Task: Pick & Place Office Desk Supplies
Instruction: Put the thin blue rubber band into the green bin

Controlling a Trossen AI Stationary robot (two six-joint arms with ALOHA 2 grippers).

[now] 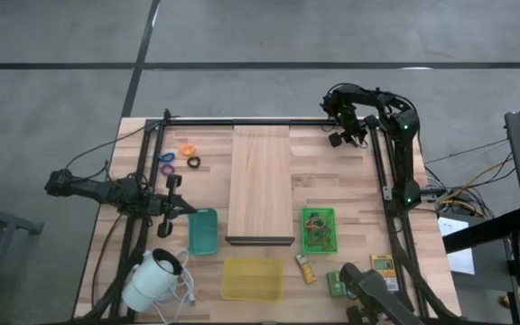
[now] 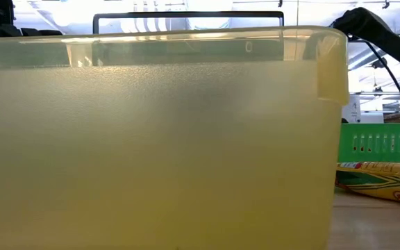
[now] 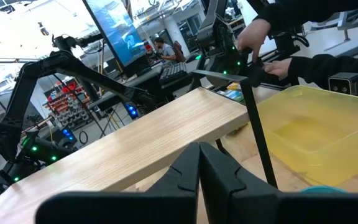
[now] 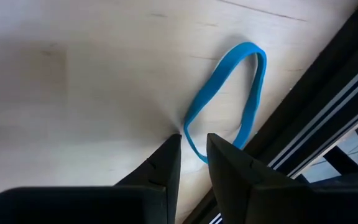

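Down on the pale wooden table (image 4: 73, 74), right hand (image 4: 193, 149) closes on blue band (image 4: 229, 93).

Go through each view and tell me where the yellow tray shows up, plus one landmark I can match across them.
High view: yellow tray lies at the table's near edge, just in front of the wooden board.
Low view: its translucent wall fills nearly the whole picture.
Left wrist view: it sits beside the board.
Right wrist view: not in it.
Shared landmark: the wooden board.
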